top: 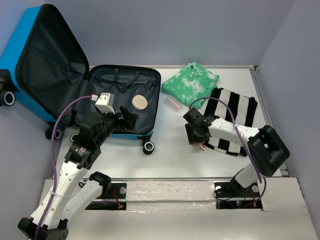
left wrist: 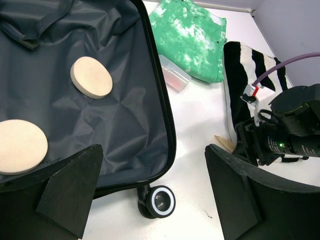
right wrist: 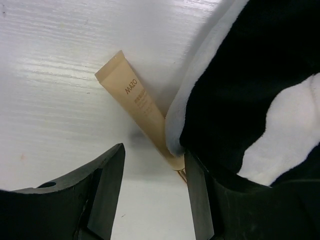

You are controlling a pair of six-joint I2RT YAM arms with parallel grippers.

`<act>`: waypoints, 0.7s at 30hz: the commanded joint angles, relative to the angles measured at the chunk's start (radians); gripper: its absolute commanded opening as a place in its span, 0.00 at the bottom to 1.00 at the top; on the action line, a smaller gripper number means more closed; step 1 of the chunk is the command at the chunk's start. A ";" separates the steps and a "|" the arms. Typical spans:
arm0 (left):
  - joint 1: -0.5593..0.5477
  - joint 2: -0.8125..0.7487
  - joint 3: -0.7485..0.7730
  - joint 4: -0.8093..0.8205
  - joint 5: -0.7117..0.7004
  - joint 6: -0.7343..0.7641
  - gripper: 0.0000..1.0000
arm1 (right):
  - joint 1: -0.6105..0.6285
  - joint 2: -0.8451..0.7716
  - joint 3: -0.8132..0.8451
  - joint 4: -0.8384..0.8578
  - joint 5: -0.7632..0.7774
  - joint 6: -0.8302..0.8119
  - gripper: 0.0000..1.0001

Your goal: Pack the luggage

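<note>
The luggage [top: 35, 70] lies open at the back left, blue shell and black lining [left wrist: 115, 115]. Two beige round discs [left wrist: 91, 76] [left wrist: 17, 146] lie in its lower half; one shows in the top view [top: 139, 102]. My left gripper [top: 126, 118] is open and empty over the case's near right corner, above a wheel [left wrist: 161, 201]. My right gripper [top: 197, 139] is open, low over the table, its jaws either side of the end of a beige tube [right wrist: 132, 97]. The tube lies partly under the edge of a black-and-white striped cloth [right wrist: 250, 100].
A green-and-white folded cloth [top: 190, 82] lies at the back. A small clear plastic case [top: 174, 104] lies between it and the luggage. The striped cloth [top: 232, 117] spreads at the right. A grey wall runs along the right side.
</note>
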 commanded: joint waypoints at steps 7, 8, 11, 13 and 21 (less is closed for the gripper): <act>0.001 -0.007 -0.005 0.032 0.023 0.020 0.93 | -0.004 0.043 -0.033 0.082 -0.076 0.001 0.63; 0.001 -0.007 -0.005 0.032 0.023 0.020 0.93 | -0.004 0.046 -0.038 0.085 -0.094 0.001 0.63; 0.001 -0.007 -0.005 0.032 0.022 0.020 0.93 | 0.025 0.018 -0.050 0.093 -0.121 0.026 0.60; 0.001 -0.007 -0.005 0.032 0.020 0.020 0.93 | 0.048 -0.009 -0.064 0.090 -0.132 0.043 0.60; 0.002 -0.007 -0.005 0.033 0.023 0.018 0.93 | 0.068 -0.048 -0.125 0.102 -0.167 0.093 0.51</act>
